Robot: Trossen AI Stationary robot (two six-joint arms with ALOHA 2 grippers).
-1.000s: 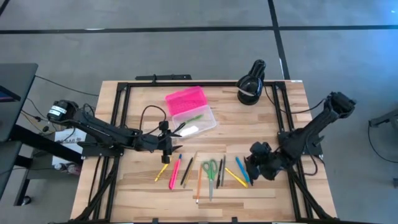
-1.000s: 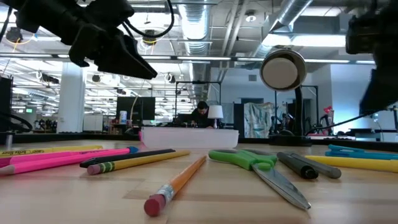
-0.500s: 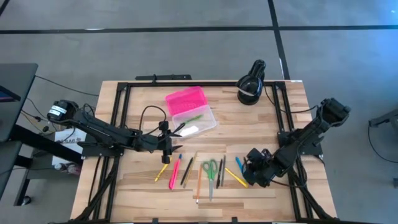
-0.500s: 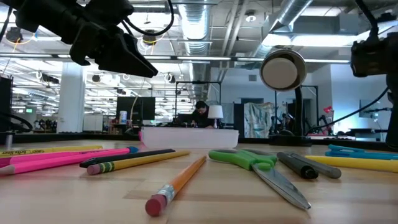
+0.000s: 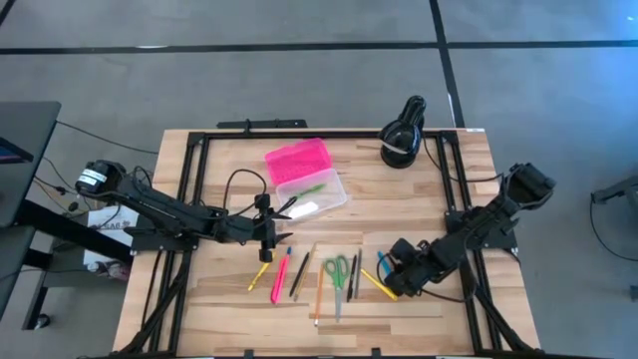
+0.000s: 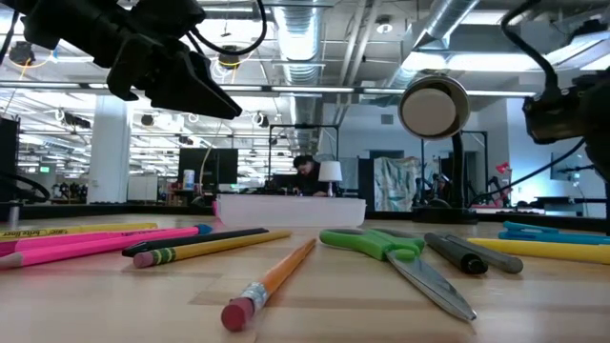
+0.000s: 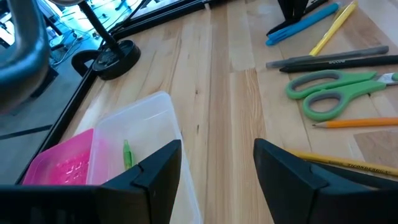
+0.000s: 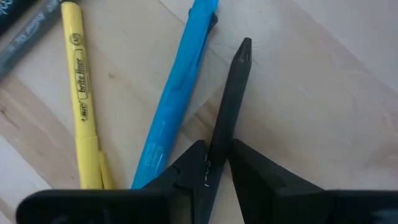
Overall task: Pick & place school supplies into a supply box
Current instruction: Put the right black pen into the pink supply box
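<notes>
Lowered over half a second: right tool [image 5: 392,271], now low on bench [image 5: 419,184], fingers part open astride black pen [image 8: 231,99] beside blue pen [image 8: 176,99]. Left tool [image 5: 267,231] gaping, near supply box [image 5: 310,192]. Judged: grip next.

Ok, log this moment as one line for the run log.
right end effector: part open, astride black pen, beside blue pen | left end effector: open, above table near supply box | box: open, one green item inside
</notes>
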